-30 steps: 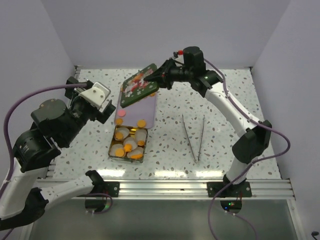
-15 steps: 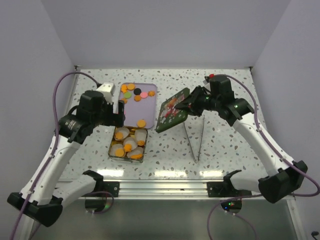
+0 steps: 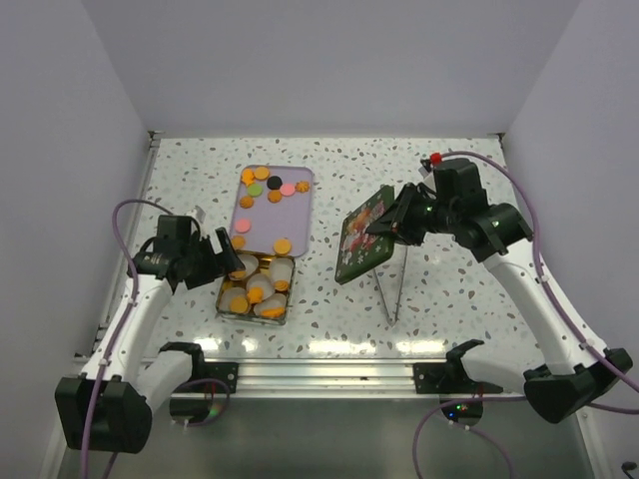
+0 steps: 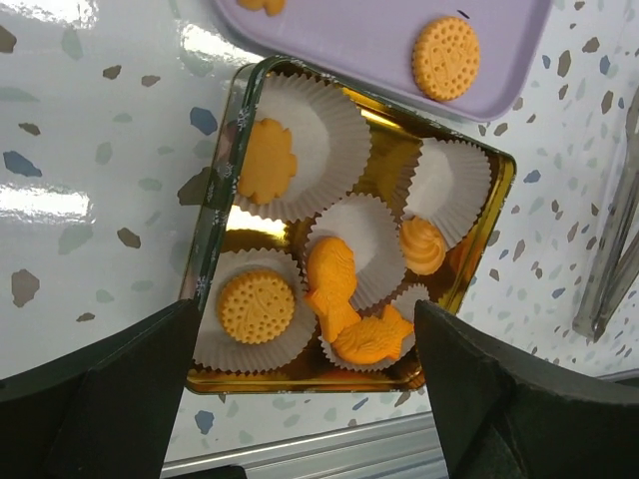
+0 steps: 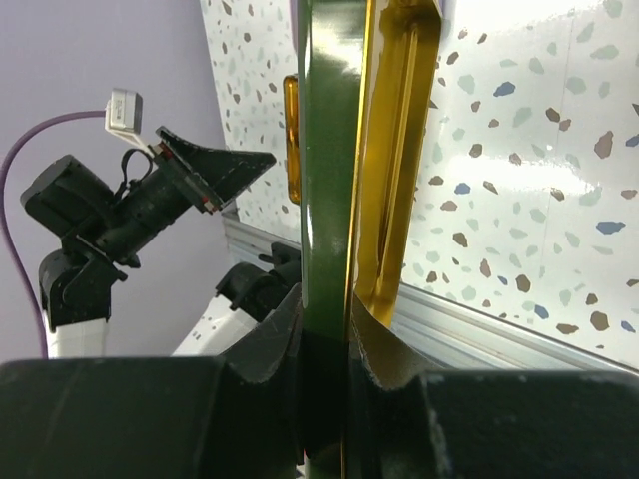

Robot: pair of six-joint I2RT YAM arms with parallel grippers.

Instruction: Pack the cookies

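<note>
Several cookies, orange, pink, green and black, lie on a lilac tray. More orange cookies sit in white paper cups inside an open gold tin, also in the top view. My left gripper is open and empty, just above the tin's far-left corner; in the left wrist view its fingers stand wide on either side of the tin's near edge. My right gripper is shut on the green flowered tin lid, held tilted on edge above the table right of the tin. The right wrist view shows the lid edge-on between the jaws.
Metal tweezers lie on the speckled table under and near the lid, also at the right edge of the left wrist view. The aluminium rail runs along the near edge. Walls enclose the back and both sides.
My right arm carried the lid from above the tray's far end to the right and down. My left arm came down and now sits low by the tin's left side.
</note>
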